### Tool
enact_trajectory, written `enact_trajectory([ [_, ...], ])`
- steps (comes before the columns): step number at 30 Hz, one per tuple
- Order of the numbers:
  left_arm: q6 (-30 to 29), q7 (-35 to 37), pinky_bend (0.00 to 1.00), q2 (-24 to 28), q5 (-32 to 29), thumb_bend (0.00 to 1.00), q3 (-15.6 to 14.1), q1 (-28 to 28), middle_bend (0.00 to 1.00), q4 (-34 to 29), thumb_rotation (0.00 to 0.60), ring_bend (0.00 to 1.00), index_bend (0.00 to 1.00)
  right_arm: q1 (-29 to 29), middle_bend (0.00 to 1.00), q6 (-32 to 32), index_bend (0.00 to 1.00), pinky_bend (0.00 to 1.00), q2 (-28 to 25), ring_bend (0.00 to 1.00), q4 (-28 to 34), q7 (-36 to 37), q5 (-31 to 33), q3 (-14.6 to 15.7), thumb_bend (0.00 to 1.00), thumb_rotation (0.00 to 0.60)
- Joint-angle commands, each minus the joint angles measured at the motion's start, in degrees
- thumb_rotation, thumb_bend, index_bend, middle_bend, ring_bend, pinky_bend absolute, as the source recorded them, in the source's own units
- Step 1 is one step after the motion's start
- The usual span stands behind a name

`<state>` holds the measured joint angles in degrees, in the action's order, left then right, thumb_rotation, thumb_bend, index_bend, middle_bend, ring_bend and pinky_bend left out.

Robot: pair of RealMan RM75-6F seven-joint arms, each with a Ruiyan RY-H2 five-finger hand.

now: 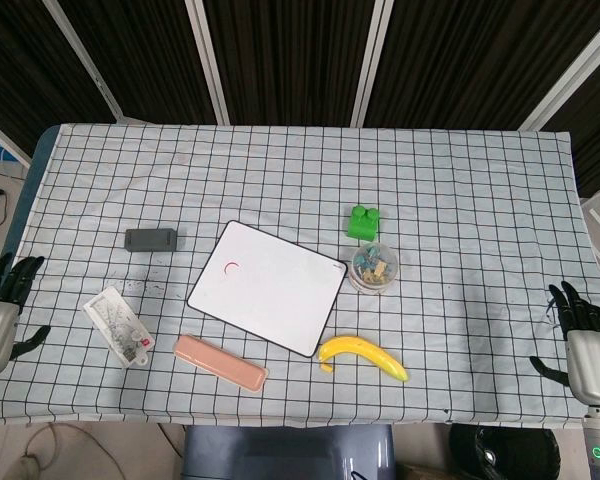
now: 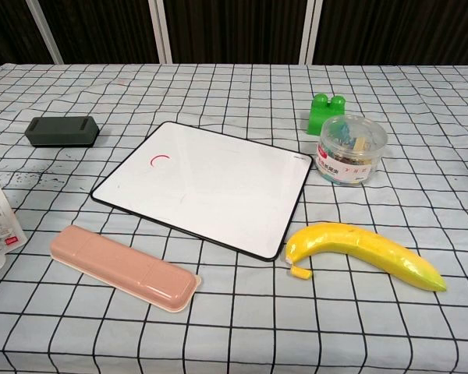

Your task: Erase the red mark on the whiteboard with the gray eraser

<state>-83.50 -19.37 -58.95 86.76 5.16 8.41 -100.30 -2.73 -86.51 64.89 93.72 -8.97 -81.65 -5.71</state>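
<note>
One small red arc mark [image 2: 161,160] sits on the flat white rectangular whiteboard with a black rim [image 2: 207,185], toward the board's 10 o'clock corner. The board lies skewed at the middle of the checked tablecloth [image 1: 460,190]. One dark gray block eraser [image 1: 151,240] rests on the cloth at about 9 o'clock from the board, apart from it and untouched.

The left hand [image 1: 2,310] hangs at the table's 8 o'clock edge with its dark fingers spread apart, gripping nothing and touching no object; its lower part is cut off by the frame edge. The right hand [image 1: 580,335] sits off the table's 4 o'clock edge, fingers likewise apart and empty. Neither hand appears in the chest view.

At 2 o'clock from the board stands one green plastic building brick [image 2: 324,113], and just in front of it, touching or nearly so, one round clear plastic tub of mixed clips [image 2: 351,149]; its contents are too small to count. One yellow banana [image 2: 363,252] lies at 5 o'clock from the board, just beside its corner. One long pink pencil case [image 2: 123,267] lies at 7 o'clock. One clear flat packet with a red corner [image 1: 118,326] lies at 8 o'clock; in the chest view it is cut off by the left edge and its contents are hard to make out.
</note>
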Motion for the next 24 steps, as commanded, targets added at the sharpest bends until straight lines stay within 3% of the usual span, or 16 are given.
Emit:
enact_trajectory([
  [1, 7.15, -2.08, 0.0, 0.73, -4.48, 0.1, 2.43, 4.58, 0.1, -1.9, 0.6, 0.0, 0.02, 0.01, 0.08, 0.04, 0.0, 0.18, 0.0, 0.17, -0.02, 0.03, -0.03, 0.06, 0.03, 0.6],
  [13, 25.53, -7.8, 0.02, -1.0, -20.76, 0.1, 9.03, 18.67, 0.08, 2.24, 0.6, 0.0, 0.0, -0.06, 0.08, 0.36, 0.0, 0.18, 0.08, 0.17, 0.0, -0.07, 0.51, -0.08, 0.03, 0.6],
  [24, 35.84, -7.43, 0.09, -9.48, -26.78, 0.09, 10.13, 28.65, 0.12, 17.04, 0.6, 0.0, 0.01, -0.21, 0.08, 0.86, 0.0, 0.18, 0.09, 0.17, -0.22, -0.01, 1.31, -0.34, 0.03, 0.6],
])
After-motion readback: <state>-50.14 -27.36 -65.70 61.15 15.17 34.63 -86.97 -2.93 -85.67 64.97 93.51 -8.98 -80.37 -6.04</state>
